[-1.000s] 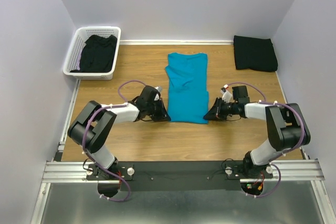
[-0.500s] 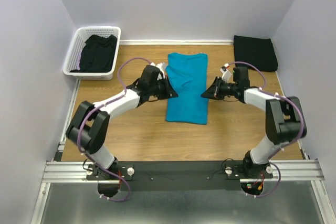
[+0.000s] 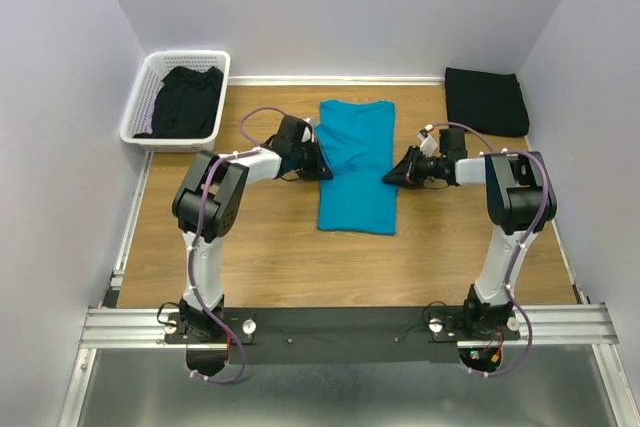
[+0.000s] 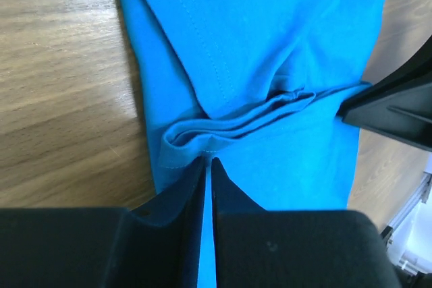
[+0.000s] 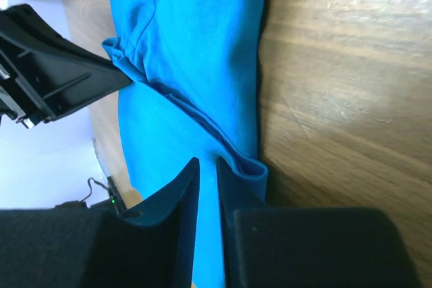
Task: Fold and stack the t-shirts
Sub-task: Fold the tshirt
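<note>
A bright teal t-shirt (image 3: 356,192) lies lengthwise mid-table, folded into a long narrow strip. My left gripper (image 3: 321,172) reaches in from the left and my right gripper (image 3: 389,178) from the right, each at the strip's side edge about halfway along. In the left wrist view my left gripper (image 4: 209,161) has its jaws nearly together on the shirt's (image 4: 270,32) edge, where a bunched pleat (image 4: 270,109) ends. My right gripper (image 5: 207,161) pinches the opposite edge of the shirt (image 5: 196,45) likewise. A folded black t-shirt (image 3: 486,101) lies at the back right.
A white lattice basket (image 3: 170,141) at the back left holds a crumpled black t-shirt (image 3: 188,99). Lavender walls close in the table on three sides. Bare wood shows on both sides of the teal shirt and in front of it.
Both grippers have moved away from the near hem corners, along the teal shirt's sides, to its middle. The shirt's outline has stayed in place and looks a little smoother.
</note>
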